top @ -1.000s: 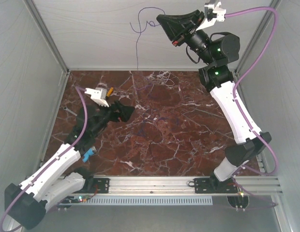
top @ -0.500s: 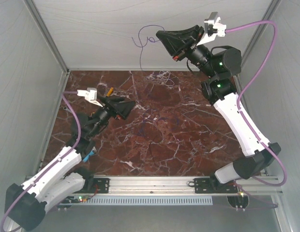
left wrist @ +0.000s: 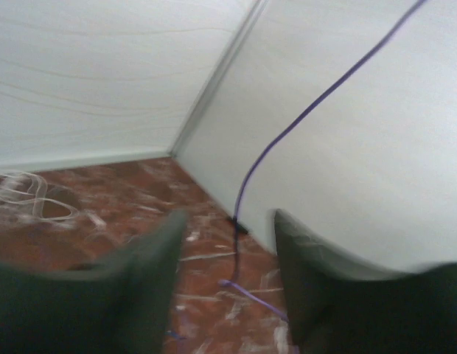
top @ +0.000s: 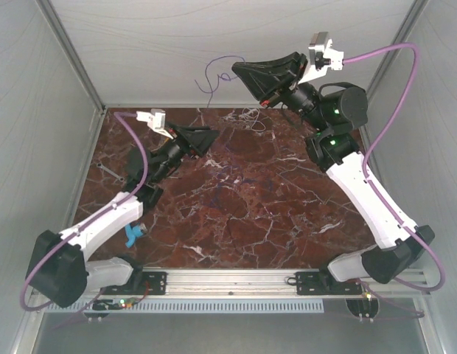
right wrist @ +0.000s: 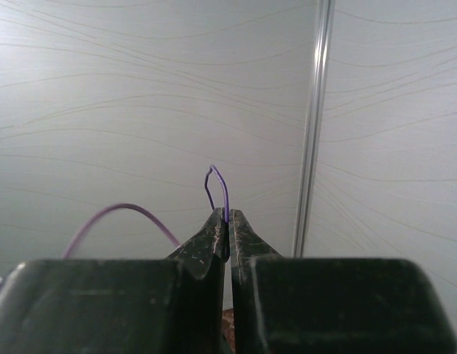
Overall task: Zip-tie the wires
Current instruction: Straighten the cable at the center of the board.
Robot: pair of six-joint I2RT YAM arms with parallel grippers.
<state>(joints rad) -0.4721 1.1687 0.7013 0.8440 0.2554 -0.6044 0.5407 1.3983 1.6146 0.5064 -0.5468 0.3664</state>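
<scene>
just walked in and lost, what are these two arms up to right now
The right gripper is raised by the back wall, shut on a thin purple wire that dangles in loops. The left gripper is open, held up facing it. The whitish wires lie on the table, untouched.

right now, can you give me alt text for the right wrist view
The right end effector is shut on a thin purple wire, which loops just above the fingertips; a purple strand also arcs at lower left. Behind are pale wall panels meeting at a metal corner strip.
</scene>
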